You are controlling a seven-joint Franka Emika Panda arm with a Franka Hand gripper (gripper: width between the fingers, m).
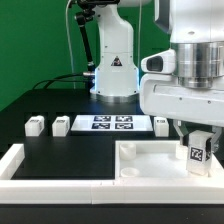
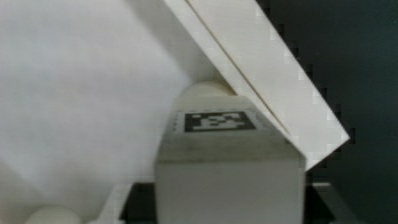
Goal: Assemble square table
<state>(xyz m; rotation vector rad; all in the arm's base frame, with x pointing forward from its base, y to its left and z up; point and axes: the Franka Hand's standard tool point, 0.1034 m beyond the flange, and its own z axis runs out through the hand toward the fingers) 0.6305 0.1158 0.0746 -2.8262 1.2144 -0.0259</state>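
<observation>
nearest us, the low white wall (image 1: pixel 20 165) fences the dark surface (image 1: pixel 60 150). just past it, on the exterior view's right, the square tabletop (image 1: pixel 145 168) lies rim-up. and here's the action: one leg (image 1: pixel 197 152) stands upright over its right end, tag facing us, the jaws straddling it. the wrist view shows that leg tucked against the raised rim (image 2: pixel 267 80), and whether it sits in a socket is hidden. dark slivers show on both flanks, so whether the jaws pinch it or merely bracket it, i cannot tell. that's the danger: if the leg is off its socket, pushing or twisting could jam it on the rim or drag the tabletop askew, and a loose hold could let it tip. farther back, spare legs (image 1: pixel 35 126) wait either side of the marker board (image 1: pixel 110 123), well clear.
</observation>
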